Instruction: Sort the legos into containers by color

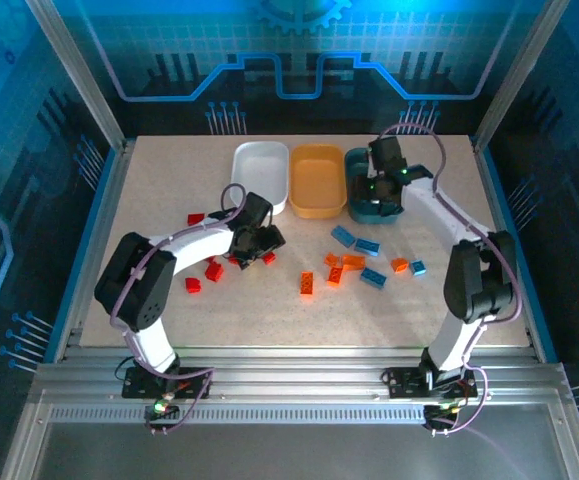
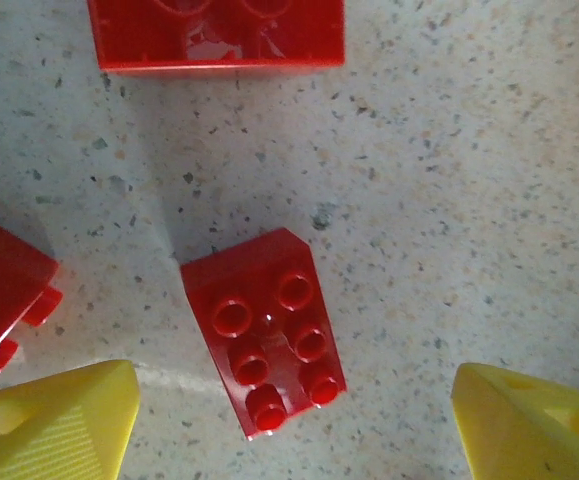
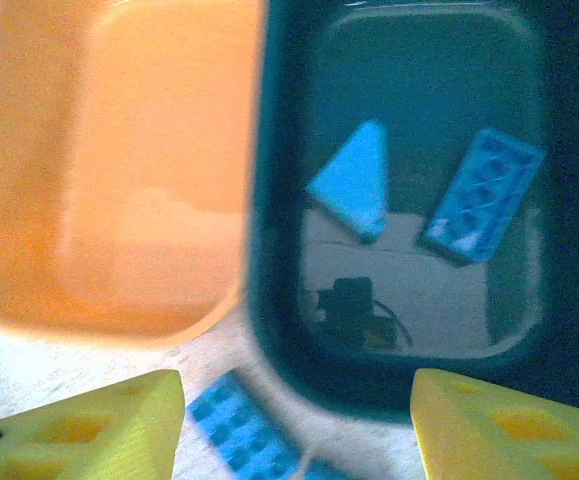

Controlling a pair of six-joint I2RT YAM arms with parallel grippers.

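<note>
Right wrist view: two blue legos (image 3: 354,185) sit in your teal tub (image 3: 269,260), frame right; the rest are unsorted; left gripper (image 2: 291,425) and right gripper (image 3: 294,420) gape empty.

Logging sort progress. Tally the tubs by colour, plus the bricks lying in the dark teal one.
White tub: 1
Yellow-orange tub: 1
Dark teal tub: 1
Light blue bricks in that tub: 2
Total: 3 tubs, 2 bricks
</note>
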